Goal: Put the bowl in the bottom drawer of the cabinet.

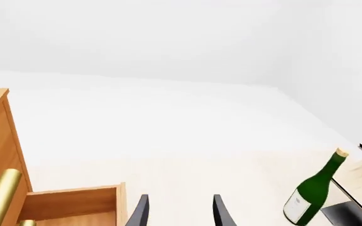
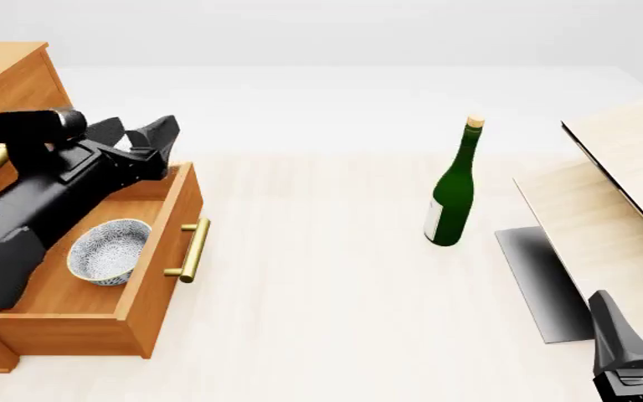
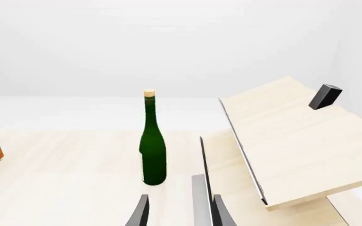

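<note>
Small round white speckled bowl [image 2: 110, 249] sat inside the pulled-out bottom drawer [image 2: 154, 276] of the orange-brown wooden cabinet [image 2: 9, 79], with black left gripper [image 2: 148, 138] open and empty above it, likely after letting go.

Readable text: none in any view.
Wine bottle [image 2: 452, 199] label: a pale label low on the green body, its marks too small and blurred to read.
Cabinet [image 2: 3, 84], bottom drawer [image 2: 154, 251], bowl [image 2: 110, 249]: no writing, only the bowl's speckled pattern.
</note>
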Controlling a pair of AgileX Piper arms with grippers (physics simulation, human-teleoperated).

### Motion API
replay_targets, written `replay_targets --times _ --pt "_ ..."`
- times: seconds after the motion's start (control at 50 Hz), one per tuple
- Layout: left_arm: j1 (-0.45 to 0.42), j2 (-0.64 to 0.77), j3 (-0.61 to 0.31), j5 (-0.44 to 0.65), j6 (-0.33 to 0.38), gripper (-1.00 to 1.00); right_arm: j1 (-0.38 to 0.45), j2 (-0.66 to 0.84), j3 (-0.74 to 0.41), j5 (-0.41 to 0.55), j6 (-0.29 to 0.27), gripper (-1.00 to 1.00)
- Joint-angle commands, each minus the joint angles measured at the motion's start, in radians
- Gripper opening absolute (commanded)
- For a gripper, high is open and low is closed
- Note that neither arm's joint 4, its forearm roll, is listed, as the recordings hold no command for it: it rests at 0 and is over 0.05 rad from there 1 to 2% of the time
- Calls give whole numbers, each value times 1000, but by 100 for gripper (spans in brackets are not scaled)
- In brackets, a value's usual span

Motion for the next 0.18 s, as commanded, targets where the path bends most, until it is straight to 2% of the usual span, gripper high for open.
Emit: replay_targets --times 0.02,0.18 --pt "-70 -134 66 -51 35 100 0 0 0 0 0 100" --pt "-80 -277 98 4 52 100 0 0 0 0 0 100"
